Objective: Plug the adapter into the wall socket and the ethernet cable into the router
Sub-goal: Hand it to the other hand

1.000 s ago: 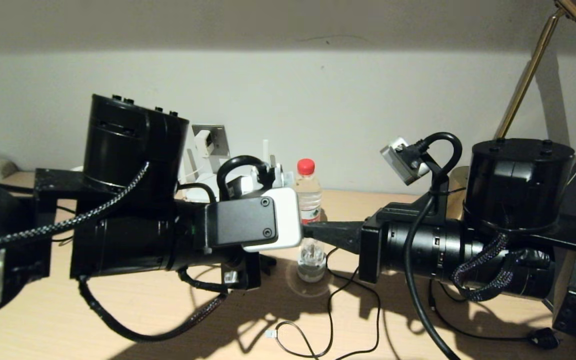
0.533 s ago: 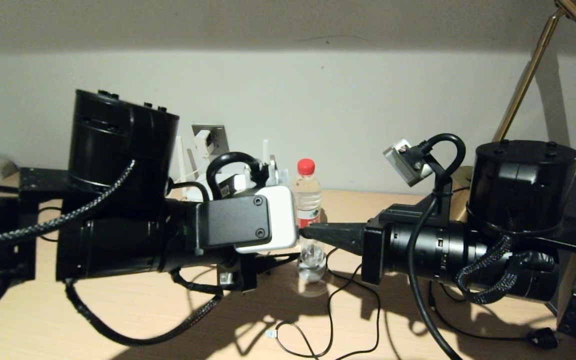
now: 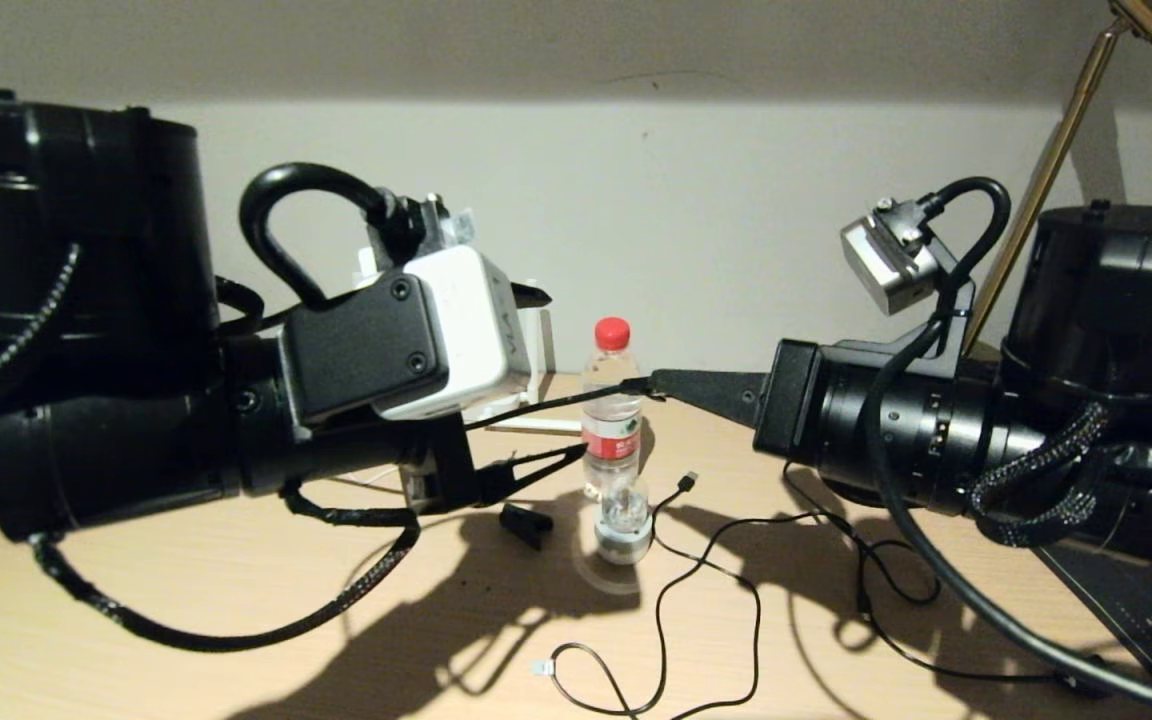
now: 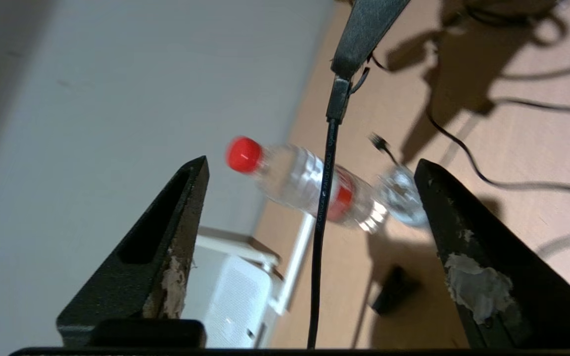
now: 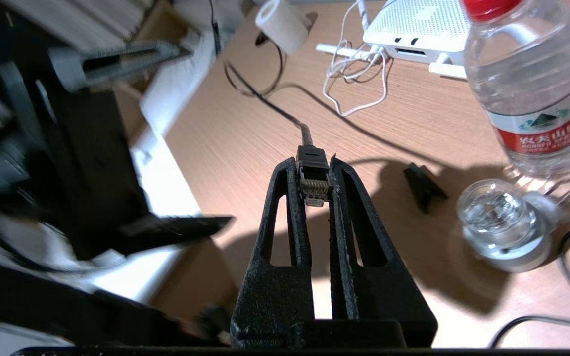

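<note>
Black ethernet cable (image 5: 313, 184) plug now pinched in my right gripper (image 5: 314, 170), lifted higher above the counter (image 3: 186, 590) near the bottle (image 3: 612, 420); left gripper (image 4: 309, 198) raised too, fingers (image 4: 166, 237) spread wide around the taut cable.

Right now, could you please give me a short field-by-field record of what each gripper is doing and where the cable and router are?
right gripper: shut on the ethernet cable plug, held above the table
left gripper: open, empty, cable running between its fingers
router: on table by the wall, left of the water bottle
cable in router: not yet
</note>
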